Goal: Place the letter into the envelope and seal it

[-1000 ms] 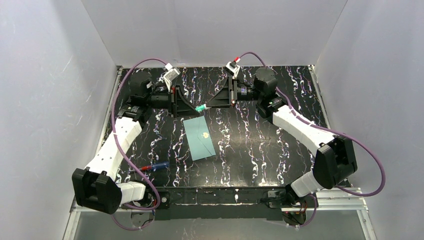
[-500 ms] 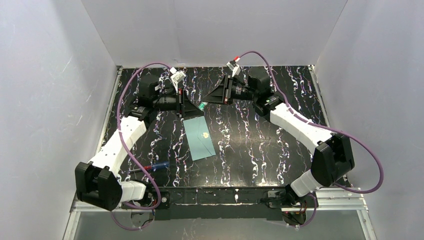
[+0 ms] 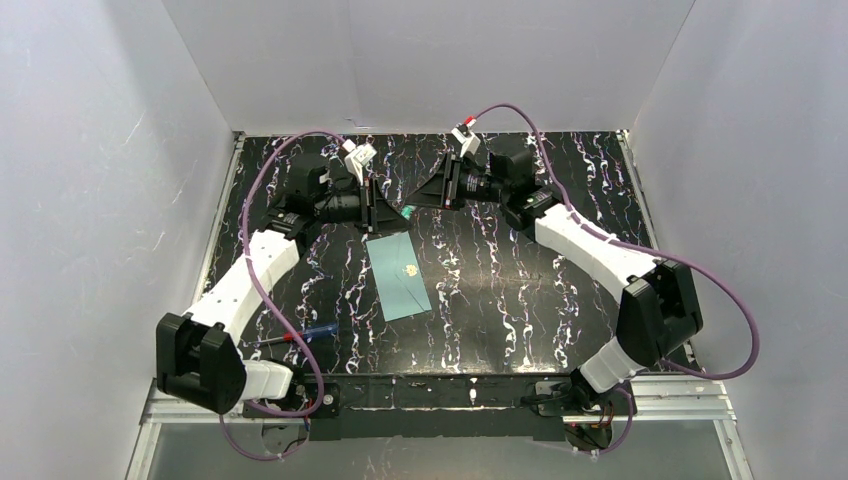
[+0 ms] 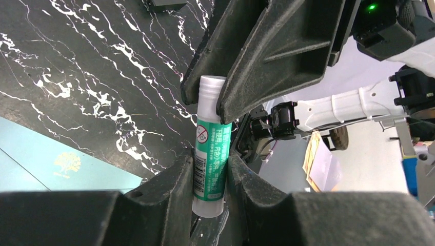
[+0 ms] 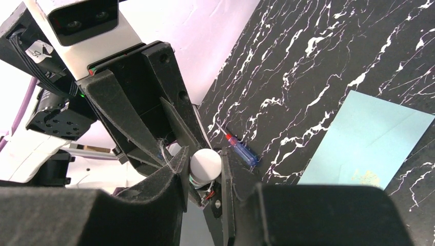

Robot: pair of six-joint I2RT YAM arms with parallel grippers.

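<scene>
Flat in the middle of the counter [image 3: 520,290]: envelope [image 3: 400,277]. No letter in view, perhaps already inside; cannot tell. Just far of the envelope, held off the counter: glue stick [image 4: 211,154], body clamped in left gripper [image 4: 209,177], cap end clamped in right gripper [image 5: 204,171]. Likely risks: a skewed pull slipping the stick free, dropping it onto the envelope, smearing glue beyond the flap.

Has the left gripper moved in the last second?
Yes: judged against the unmoved envelope in the top view, the left gripper has shifted slightly rightwards, along with the glue stick.
</scene>
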